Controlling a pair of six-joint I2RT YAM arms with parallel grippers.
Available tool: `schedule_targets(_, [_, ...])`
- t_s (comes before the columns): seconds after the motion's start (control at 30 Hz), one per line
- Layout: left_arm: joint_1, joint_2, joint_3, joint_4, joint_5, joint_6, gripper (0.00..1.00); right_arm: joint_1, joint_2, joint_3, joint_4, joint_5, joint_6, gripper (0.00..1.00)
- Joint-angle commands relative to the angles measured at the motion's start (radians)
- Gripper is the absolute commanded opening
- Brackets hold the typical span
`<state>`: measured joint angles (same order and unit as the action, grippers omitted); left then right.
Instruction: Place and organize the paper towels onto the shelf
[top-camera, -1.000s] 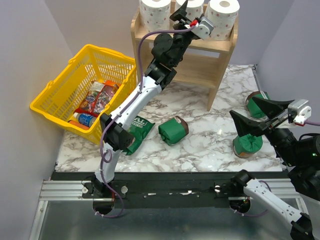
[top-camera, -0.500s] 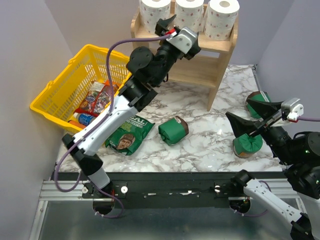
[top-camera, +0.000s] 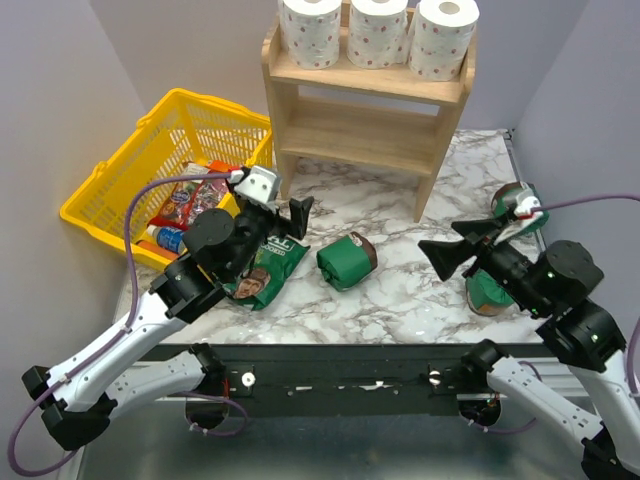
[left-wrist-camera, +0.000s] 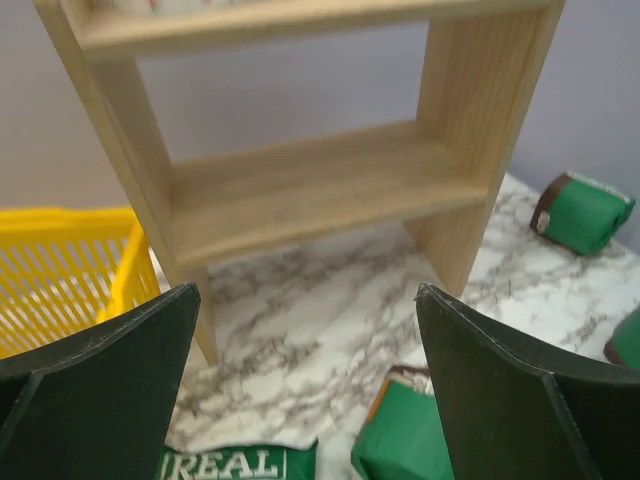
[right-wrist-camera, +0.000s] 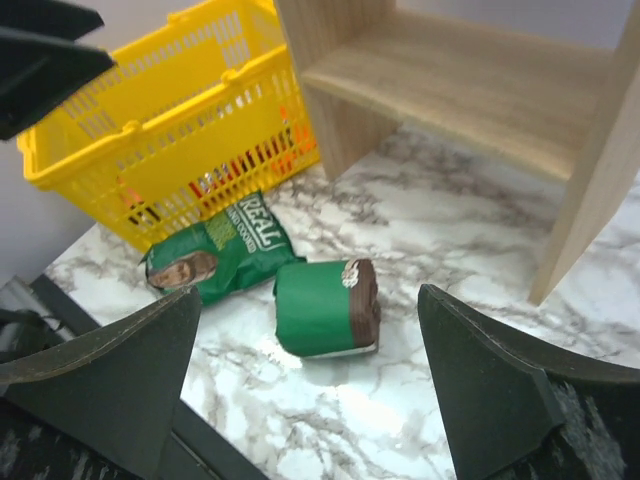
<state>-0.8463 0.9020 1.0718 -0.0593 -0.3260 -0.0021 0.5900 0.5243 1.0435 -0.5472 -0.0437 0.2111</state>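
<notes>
Three white paper towels stand upright in a row on the top tier of the wooden shelf (top-camera: 370, 110): left (top-camera: 310, 30), middle (top-camera: 378, 30), right (top-camera: 443, 38). In the left wrist view the shelf's empty lower tier (left-wrist-camera: 300, 190) shows. My left gripper (top-camera: 283, 215) (left-wrist-camera: 305, 300) hangs open and empty high over the table, in front of the shelf and beside the basket. Over the table's right side my right gripper (top-camera: 450, 240) (right-wrist-camera: 310, 295) is open too, holding nothing and pointing left toward the shelf (right-wrist-camera: 470, 80).
A yellow basket (top-camera: 130, 190) (right-wrist-camera: 160, 130) with snack packs sits at the left. A green chip bag (top-camera: 262, 268) (right-wrist-camera: 215, 250) and a green wrapped package (top-camera: 347, 260) (right-wrist-camera: 325, 305) lie mid-table. Two more green packages (top-camera: 492, 290) (top-camera: 515, 195) lie under and behind my right arm.
My left arm has pulled back from the shelf's top tier and dropped lower, still high over the table near the basket, its jaws widening. The right gripper has shifted a little left and down.
</notes>
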Motion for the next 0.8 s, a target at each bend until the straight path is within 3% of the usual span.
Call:
schedule_targets(0.0, [0.0,-0.055,-0.159,-0.116,-0.011,-0.095,0.99,0.004,0.109,0.013,0.018,-0.065,0.059,0.94])
schedule_targets(0.13, [0.0,-0.098,-0.234,-0.106,-0.016,-0.056,0.99,0.004,0.264,0.191,0.018,-0.03,0.07,0.92])
schedule_targets(0.23, [0.0,-0.112,-0.272,-0.099,-0.01,-0.035,0.99,0.005,0.362,0.217,0.029,0.004,0.097,0.89])
schedule_targets(0.47, [-0.002,-0.182,-0.274,-0.175,0.001,0.023,0.99,0.004,0.419,0.001,0.179,-0.087,0.171,0.84])
schedule_targets(0.6, [0.0,-0.274,-0.376,-0.156,0.005,0.042,0.99,0.005,0.425,-0.19,0.315,-0.119,0.183,0.85])
schedule_targets(0.77, [0.0,-0.324,-0.388,-0.134,0.074,0.037,0.99,0.005,0.5,-0.304,0.492,-0.156,0.168,0.9])
